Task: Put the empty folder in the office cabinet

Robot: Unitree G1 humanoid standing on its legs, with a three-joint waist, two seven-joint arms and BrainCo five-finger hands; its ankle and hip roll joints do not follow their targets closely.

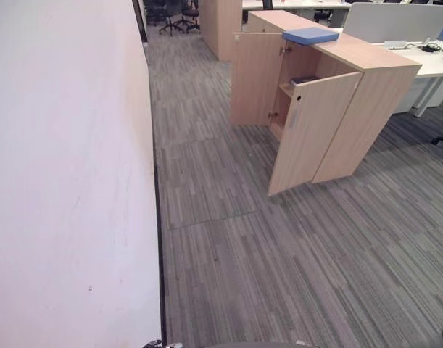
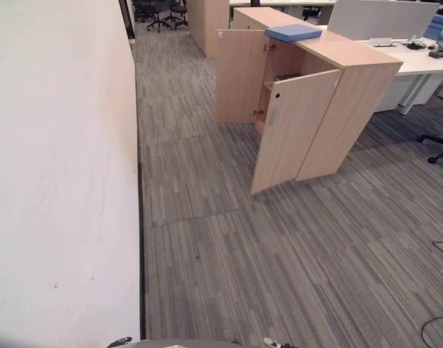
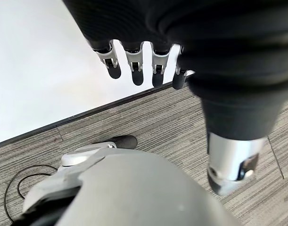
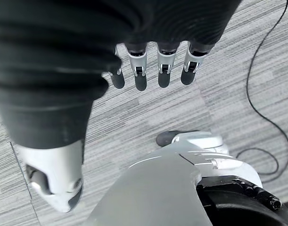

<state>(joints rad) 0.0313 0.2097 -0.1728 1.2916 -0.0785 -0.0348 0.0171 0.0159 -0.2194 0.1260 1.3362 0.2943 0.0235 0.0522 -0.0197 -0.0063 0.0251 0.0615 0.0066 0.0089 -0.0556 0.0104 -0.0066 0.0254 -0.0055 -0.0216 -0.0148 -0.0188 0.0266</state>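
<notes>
From the left eye: a pale wooden office cabinet (image 1: 366,87) standing on striped grey carpet (image 1: 279,254), both doors swung wide, the nearer door (image 1: 312,130) angled out toward the camera and the farther door (image 1: 256,78) open to the other side. Resting flat on the cabinet's top, at the edge above the opening: a blue folder (image 1: 310,35), held by nothing. Inside, a shelf (image 1: 288,88) with something dark lying on it, too small to make out. Along the left side, a long white wall (image 1: 61,181) with a dark base strip. Behind the cabinet, a white desk (image 1: 431,65) with a grey screen panel (image 1: 395,20); farther back, black office chairs (image 1: 170,13). From the right eye: same layout, folder lying on the cabinet top over the open compartment, plus the base of another chair (image 2: 440,141) at the right edge. From the left wrist: left hand (image 3: 139,66) hanging free over carpet beside the white wall, fingers (image 3: 136,70) straight and relaxed in a row, thumb (image 3: 231,165) apart, nothing grasped, folder and cabinet nowhere near it. From the right wrist: right hand (image 4: 153,70) likewise slack over bare carpet, fingers (image 4: 163,70) extended and empty, thumb (image 4: 56,183) standing off to one side, well apart from the folder.
</notes>
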